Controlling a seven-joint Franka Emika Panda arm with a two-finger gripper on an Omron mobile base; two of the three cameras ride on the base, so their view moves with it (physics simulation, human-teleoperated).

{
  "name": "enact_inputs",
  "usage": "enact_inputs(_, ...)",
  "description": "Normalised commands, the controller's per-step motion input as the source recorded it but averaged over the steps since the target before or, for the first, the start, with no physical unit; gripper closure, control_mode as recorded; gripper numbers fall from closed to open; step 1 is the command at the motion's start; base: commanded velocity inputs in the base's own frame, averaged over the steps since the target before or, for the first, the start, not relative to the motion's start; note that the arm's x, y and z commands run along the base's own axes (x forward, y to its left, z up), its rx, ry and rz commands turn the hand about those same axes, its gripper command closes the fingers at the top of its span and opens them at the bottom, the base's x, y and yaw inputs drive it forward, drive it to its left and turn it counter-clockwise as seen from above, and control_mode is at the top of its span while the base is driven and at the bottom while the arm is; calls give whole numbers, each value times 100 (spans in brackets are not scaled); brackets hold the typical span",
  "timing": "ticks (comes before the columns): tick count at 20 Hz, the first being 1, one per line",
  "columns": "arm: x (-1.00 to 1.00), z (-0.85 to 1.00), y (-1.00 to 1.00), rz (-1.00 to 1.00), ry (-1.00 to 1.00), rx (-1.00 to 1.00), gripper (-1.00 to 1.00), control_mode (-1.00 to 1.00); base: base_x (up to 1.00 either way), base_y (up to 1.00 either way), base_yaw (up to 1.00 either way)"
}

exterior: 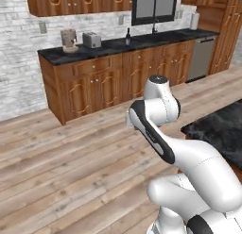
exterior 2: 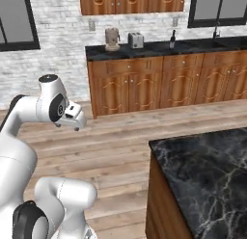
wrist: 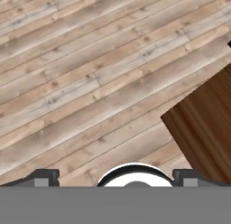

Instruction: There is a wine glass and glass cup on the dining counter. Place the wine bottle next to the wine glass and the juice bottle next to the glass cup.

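Note:
The wine bottle, slim and dark, stands on the far cabinet counter to the right of the toaster. A corner of the dining counter, black marble on wood sides, lies close on my right. My gripper points down at the wooden floor, open, with nothing between its fingertips. In the hand view the dining counter's wood side is at the right. The hand hangs folded near the arm, well short of the far counter. The wine glass, the glass cup and the juice bottle are out of view.
On the far black-topped cabinet run stand a toaster and a coffee machine. A dishwasher sits at its right end. Open plank floor lies between me and the cabinets.

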Motion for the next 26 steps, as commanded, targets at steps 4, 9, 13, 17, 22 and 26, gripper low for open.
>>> enact_inputs(4,0,0,0,0,0,0,-100,100,90,32,-20)
enact_inputs(9,0,0,0,0,0,0,-100,100,89,30,-20)
enact_inputs(13,0,0,0,0,0,0,-100,100,86,22,-22)
enact_inputs(17,0,0,0,0,0,0,-100,100,81,14,-26)
enact_inputs(22,0,0,0,0,0,0,-100,100,73,10,-34)
enact_inputs(26,0,0,0,0,0,0,-100,100,65,10,-42)
